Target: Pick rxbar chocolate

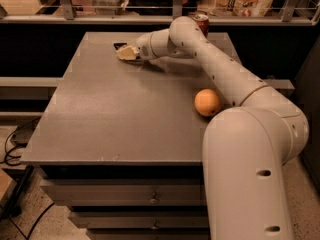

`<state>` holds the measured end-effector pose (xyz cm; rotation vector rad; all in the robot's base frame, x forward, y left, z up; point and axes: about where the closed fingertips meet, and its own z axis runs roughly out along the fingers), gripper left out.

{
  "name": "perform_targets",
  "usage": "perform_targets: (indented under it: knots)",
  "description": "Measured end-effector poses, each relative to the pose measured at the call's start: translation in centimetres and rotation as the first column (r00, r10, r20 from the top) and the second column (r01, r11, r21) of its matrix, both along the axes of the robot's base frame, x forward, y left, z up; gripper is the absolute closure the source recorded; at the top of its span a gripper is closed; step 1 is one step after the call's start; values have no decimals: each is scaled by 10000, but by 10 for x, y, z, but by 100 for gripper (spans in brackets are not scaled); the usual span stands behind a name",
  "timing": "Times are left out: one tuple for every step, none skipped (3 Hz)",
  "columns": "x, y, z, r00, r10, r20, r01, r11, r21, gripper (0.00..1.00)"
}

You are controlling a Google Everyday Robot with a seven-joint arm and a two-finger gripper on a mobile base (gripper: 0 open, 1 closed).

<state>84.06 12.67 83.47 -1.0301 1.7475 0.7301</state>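
The rxbar chocolate [119,46] is a small black bar lying at the far left part of the grey table [110,114]; only its far end shows from behind the gripper. My gripper [126,53] is stretched out to the far side of the table and sits low over the bar, right against it. The arm [210,59] runs from the lower right up across the table to the gripper.
An orange round fruit [207,102] lies on the table's right side beside the arm. A red soda can [201,21] stands at the far right edge, partly behind the arm. A railing and shelves with packages lie beyond the table. Drawers sit below the front edge.
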Motion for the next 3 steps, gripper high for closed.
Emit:
perform_targets:
  knots:
    - [0, 0, 0, 10000, 1, 2, -1, 10000, 0, 100]
    - [-25, 3, 118, 9807, 1057, 1642, -1102, 9937, 185, 100]
    - [-53, 8, 212, 9342, 1879, 3033, -1994, 9799, 71, 100]
